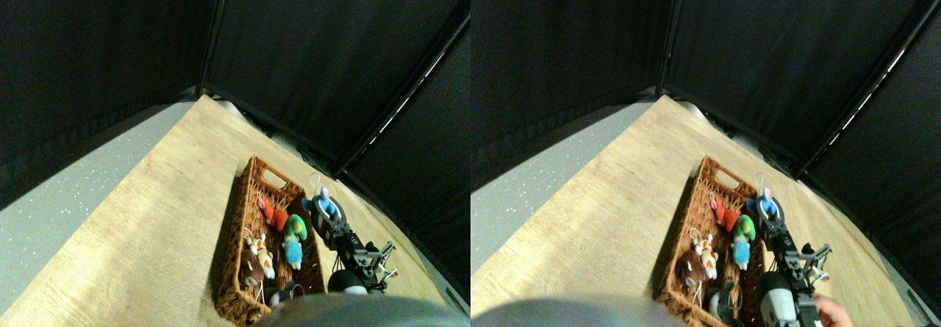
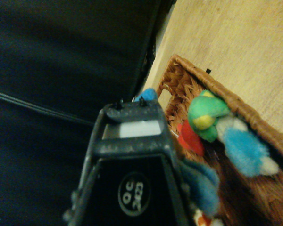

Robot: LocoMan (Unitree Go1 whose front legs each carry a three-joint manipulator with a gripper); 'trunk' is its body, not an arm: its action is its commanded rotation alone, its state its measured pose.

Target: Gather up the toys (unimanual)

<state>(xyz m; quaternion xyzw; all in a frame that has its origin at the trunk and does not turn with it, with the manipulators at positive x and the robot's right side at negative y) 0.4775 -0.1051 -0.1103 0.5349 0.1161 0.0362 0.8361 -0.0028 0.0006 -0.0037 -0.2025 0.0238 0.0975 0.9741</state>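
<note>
blue toy (image 2: 201, 181): largely hidden behind the gripper's jaw frame, blurred | basket (image 1: 239, 301): near end cut off at bottom edge | brown toy (image 1: 252, 267): too dim to make out

Both views are dim overall. In the stereo pair view, soft light falls from above onto the pale wood-grain worktop (image 1: 147, 224), leaving a brighter band across it left of the long brown wicker basket (image 1: 253, 246). The basket's inside is shadowed, and a dark shadow lies along its left side. The black curtain backdrop (image 1: 309, 55) swallows nearly all light; thin bright slits gleam along its right seam. Straight edges bow near the corners from the wide-angle lens. The wrist view is soft and blurred throughout: the dark pincer frame (image 2: 132, 165) is out of focus, and the plush toys inside the basket smear at their edges.
</note>
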